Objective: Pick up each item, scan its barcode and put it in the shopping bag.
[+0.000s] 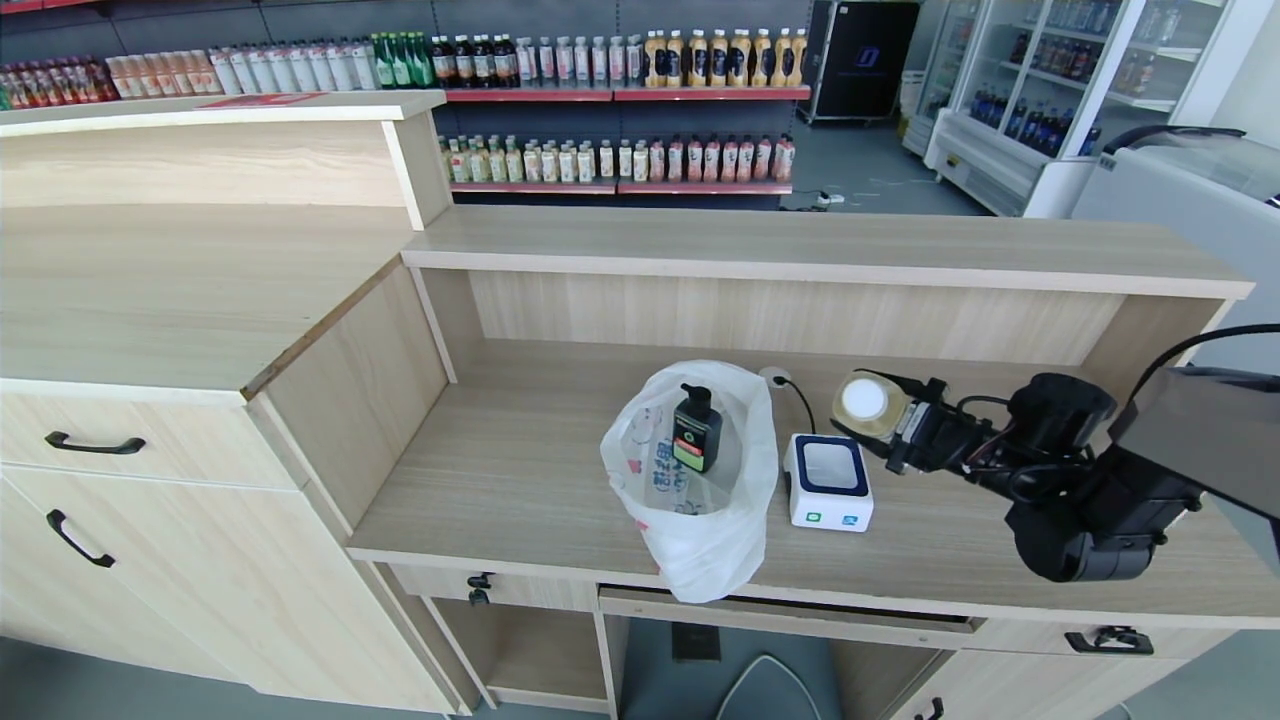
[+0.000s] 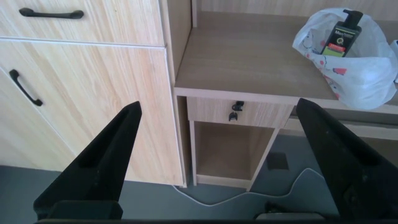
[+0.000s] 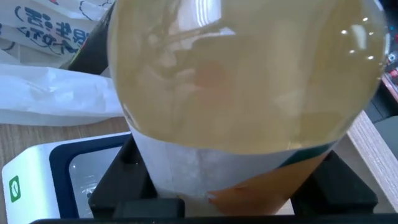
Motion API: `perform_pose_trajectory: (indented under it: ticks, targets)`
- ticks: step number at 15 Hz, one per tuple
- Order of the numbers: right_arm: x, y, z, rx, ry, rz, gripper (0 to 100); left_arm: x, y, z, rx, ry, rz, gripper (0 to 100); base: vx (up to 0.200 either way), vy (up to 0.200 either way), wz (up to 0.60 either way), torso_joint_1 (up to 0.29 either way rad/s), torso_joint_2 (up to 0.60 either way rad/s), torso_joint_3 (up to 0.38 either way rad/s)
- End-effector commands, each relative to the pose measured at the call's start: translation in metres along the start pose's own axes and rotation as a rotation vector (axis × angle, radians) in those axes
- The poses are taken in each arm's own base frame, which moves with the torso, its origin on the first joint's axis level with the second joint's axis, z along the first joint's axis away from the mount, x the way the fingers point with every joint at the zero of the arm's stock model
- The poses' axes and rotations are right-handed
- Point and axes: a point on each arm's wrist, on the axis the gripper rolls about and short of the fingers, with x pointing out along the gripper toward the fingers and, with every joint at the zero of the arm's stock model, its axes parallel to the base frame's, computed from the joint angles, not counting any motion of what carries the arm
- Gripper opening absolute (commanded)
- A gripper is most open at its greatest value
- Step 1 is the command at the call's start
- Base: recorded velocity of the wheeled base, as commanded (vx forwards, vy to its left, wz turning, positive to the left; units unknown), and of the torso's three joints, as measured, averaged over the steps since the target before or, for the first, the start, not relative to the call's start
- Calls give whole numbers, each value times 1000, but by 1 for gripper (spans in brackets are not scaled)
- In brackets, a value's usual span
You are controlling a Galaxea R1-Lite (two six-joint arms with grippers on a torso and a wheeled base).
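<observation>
- The right gripper [image 1: 893,415] is pinched on a bottle [image 1: 865,403] of pale yellow liquid. Its black fingers [image 3: 124,180] press against the sides of the lower body, where a white and orange label wraps round.
- The bottle is tilted so that its white cap faces up toward the head camera. In the head view it sits at about 1 o'clock from the scanner [image 1: 828,482], near it but not touching.
- The right wrist view shows the scanner's glass window at lower left, left of the bottle's lower body.
- The scanner — a small white box with a dark blue frame around the window — stands on the wooden counter [image 1: 520,480], just beside the shopping bag [image 1: 690,540] at the bag's 3 o'clock.
- A black cable [image 1: 800,398] runs from the scanner toward 12 o'clock, to a port in the countertop.
- The white plastic shopping bag stands open near the counter's front edge, its lower part hanging over the edge. A black pump bottle [image 1: 697,432] stands upright inside it.
- The left gripper [image 2: 219,104] has its fingers spread wide. It is low, off the counter's front, facing a pale wood cabinet [image 2: 93,99] and a small drawer [image 2: 239,111] under the counter.
- Shelves [image 1: 620,95] of drinks line the wall at 12 o'clock.
</observation>
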Motion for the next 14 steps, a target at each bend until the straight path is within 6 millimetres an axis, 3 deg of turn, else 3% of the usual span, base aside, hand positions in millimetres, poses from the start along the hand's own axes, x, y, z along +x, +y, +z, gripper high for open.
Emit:
perform_pose_trajectory:
  ticks: [1, 8, 14]
  targets:
    - [9, 7, -11, 0, -11, -5, 0, 0, 0, 0, 0, -1, 0, 100, 0, 0, 0, 0, 0, 0]
    - [27, 17, -23, 31, -48, -16, 0, 0, 0, 0, 0, -1, 0, 100, 0, 0, 0, 0, 0, 0]
    - [36, 23, -20, 54, -71, -3, 0, 0, 0, 0, 0, -1, 0, 100, 0, 0, 0, 0, 0, 0]
